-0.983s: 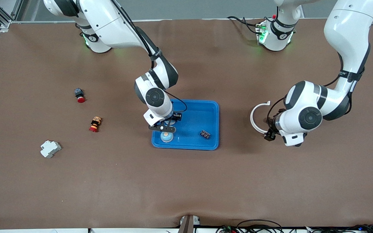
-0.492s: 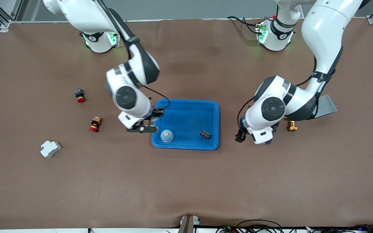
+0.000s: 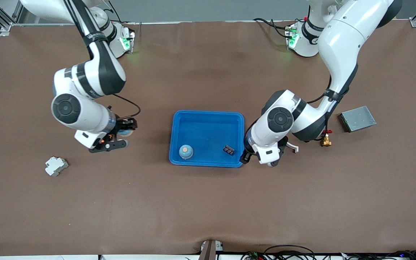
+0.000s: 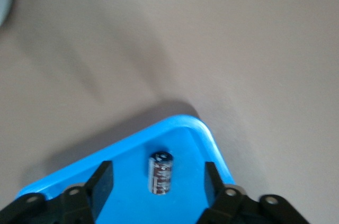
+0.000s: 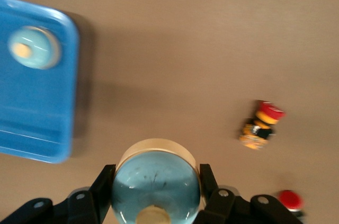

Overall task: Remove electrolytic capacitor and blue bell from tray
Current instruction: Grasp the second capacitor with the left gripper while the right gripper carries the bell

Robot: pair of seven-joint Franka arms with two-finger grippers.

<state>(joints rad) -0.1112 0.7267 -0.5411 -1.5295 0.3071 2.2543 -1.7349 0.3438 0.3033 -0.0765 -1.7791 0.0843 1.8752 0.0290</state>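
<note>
Left hand (image 4: 157, 180) hung spread over the tray's (image 3: 208, 112) lower corner, lined up to pinch the electrolytic capacitor (image 3: 229, 149). Right hand (image 5: 157, 179) was over bare table, clamped on a bluish dome (image 5: 156, 195). Blue bell (image 3: 186, 151) already pulled.

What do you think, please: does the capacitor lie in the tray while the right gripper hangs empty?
Not empty: the right wrist view shows the right gripper shut on a pale blue bell. The capacitor does lie in the tray.

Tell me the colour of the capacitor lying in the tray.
The capacitor is black with a pale printed stripe, seen best in the left wrist view, in the blue tray.
</note>
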